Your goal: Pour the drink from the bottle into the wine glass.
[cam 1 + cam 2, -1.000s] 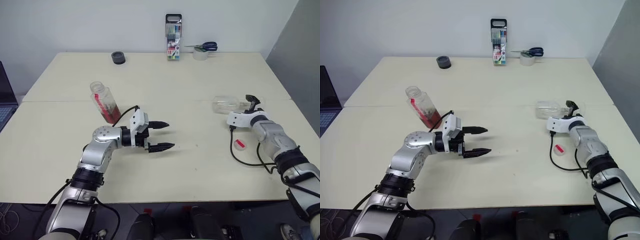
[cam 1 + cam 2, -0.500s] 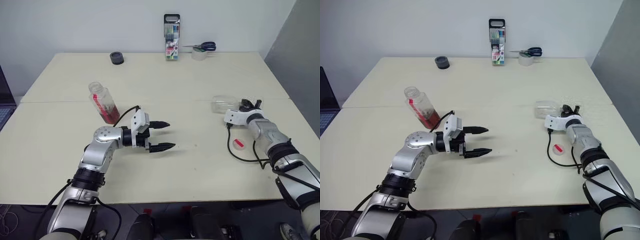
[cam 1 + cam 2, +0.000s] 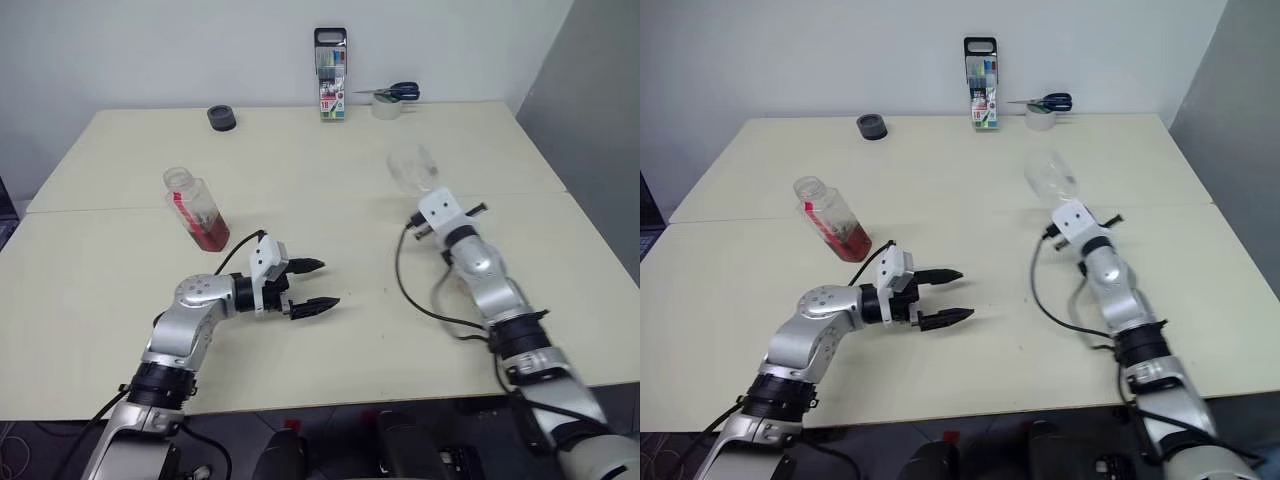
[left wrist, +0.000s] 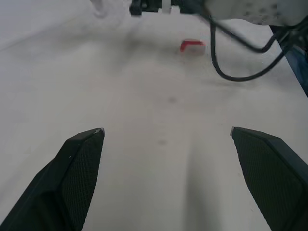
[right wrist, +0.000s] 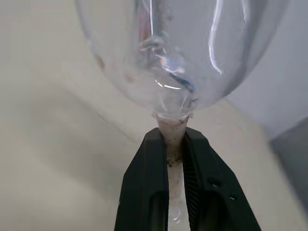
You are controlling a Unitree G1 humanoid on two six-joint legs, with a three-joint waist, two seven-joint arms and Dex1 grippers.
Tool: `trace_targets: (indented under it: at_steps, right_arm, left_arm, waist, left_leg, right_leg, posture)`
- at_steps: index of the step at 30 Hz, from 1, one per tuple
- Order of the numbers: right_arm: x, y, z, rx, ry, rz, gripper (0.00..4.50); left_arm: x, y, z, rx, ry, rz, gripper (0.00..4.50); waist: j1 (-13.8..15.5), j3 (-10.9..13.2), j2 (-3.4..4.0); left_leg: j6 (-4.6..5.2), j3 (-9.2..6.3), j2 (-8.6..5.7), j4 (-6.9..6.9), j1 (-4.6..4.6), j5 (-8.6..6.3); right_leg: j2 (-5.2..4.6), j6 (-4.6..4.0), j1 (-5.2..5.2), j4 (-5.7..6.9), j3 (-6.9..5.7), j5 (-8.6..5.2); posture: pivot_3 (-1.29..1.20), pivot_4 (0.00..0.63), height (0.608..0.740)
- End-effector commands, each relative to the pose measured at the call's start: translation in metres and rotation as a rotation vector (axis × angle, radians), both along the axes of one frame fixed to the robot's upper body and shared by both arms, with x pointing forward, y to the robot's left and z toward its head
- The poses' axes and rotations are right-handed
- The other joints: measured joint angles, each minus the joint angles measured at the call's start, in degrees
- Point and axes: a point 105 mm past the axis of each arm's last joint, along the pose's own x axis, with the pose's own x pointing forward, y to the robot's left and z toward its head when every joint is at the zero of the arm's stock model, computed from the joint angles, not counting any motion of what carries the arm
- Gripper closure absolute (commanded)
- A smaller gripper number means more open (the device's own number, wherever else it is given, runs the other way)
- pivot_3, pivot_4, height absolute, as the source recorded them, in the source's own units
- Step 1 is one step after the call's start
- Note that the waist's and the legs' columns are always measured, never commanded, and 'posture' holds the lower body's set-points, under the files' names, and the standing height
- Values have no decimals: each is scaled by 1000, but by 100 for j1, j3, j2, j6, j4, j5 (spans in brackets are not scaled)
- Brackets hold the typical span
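I have the right gripper (image 5: 174, 144) clamped on the stem of the wine glass (image 3: 411, 167), its two fingers (image 5: 144, 192) pinching the stem just under the bowl. From the head camera the glass is up off the surface (image 3: 330, 360), bowl above the wrist, roughly over the seam between the two tabletops on the right side. The bowl looks empty apart from small droplets and specks inside.

My left gripper (image 3: 312, 286) hovers low over the near middle of the surface, pointing toward the right arm, its fingers (image 4: 77, 168) spread wide with nothing between them.

The bottle (image 3: 195, 210) stands on the left side of the surface, just beyond my left arm, leaning a little, uncapped, with the reddish drink (image 3: 210, 234) sitting in its lower part. It is well apart from the glass.

A small red-and-white cap (image 4: 192, 45) lies on the surface near the right arm's cable. Along the far edge I see a marker case (image 3: 330, 61), scissors (image 3: 392, 92) lying on a tape roll (image 3: 385, 108), and a dark round lid (image 3: 221, 117).
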Motion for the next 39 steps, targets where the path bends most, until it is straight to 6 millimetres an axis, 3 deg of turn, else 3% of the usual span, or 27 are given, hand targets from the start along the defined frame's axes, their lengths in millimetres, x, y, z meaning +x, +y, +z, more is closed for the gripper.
trace_targets:
  at_steps: [1, 3, 6, 19, 21, 25, 29, 33, 39]
  right_arm:
    - [-7, 27, 14, 280, 17, 92, 4375]
    - [-8, 44, 7, 390, 66, 133, 4375]
    - [-7, 54, -11, 410, 131, 146, 4375]
    - [-42, 56, -70, 336, 256, 199, 4375]
    - [-44, 67, -63, 336, 246, 263, 4375]
    - [-38, 85, -23, 411, 129, 363, 4375]
    - [-31, 100, 1, 442, 71, 427, 4375]
    - [-27, 113, 3, 430, 73, 474, 4375]
    - [-26, 121, -20, 343, 116, 501, 4375]
  left_arm:
    - [-5, 18, 12, -2, -24, 58, 0]
    - [-10, 27, 12, 7, -8, 90, 0]
    - [-16, 35, 12, 21, 8, 113, 0]
    - [-20, 41, 30, 31, 9, 192, 0]
    - [-19, 42, 34, 34, 1, 203, 0]
    - [-17, 50, 42, 38, -23, 242, 0]
    - [-16, 62, 47, 42, -45, 278, 0]
    - [-12, 75, 49, 48, -71, 318, 0]
    - [-6, 82, 53, 52, -116, 337, 0]
  waist:
    - [28, 0, 1]
    - [36, 1, 2]
    - [79, 2, 4]
    - [111, -16, 2]
    - [109, -20, 2]
    - [78, -18, 3]
    - [15, -12, 8]
    - [29, -9, 12]
    - [55, -6, 13]
  left_leg:
    - [0, 0, 0, 0, 0, 0]
    - [0, -2, -3, 0, -1, 0]
    - [0, -10, -4, -1, -5, 0]
    - [1, -8, -8, -3, 4, -1]
    - [1, -6, -7, -4, 7, -1]
    - [1, -4, -1, -4, 9, -1]
    - [1, -2, 5, -8, 8, 0]
    - [0, -4, 2, -9, 3, 0]
    - [0, -2, -7, -7, 2, -1]
  right_leg:
    - [0, 0, 0, -1, 0, 0]
    - [-5, 0, 1, -3, 0, 0]
    - [-11, -1, 0, -4, -4, 0]
    - [-4, -1, 9, -6, -5, 0]
    - [-3, -1, 9, -6, -4, -1]
    - [4, -1, 8, -6, -4, -1]
    - [9, -4, 1, -3, -2, -2]
    - [7, -5, -2, -6, -4, -2]
    - [-2, -5, 0, -8, -3, -2]
  posture:
    - [0, 150, 740]
    - [0, 150, 740]
    - [0, 150, 740]
    - [0, 150, 740]
    - [0, 150, 740]
    - [0, 150, 740]
    - [0, 150, 740]
    - [0, 150, 740]
    - [0, 150, 740]
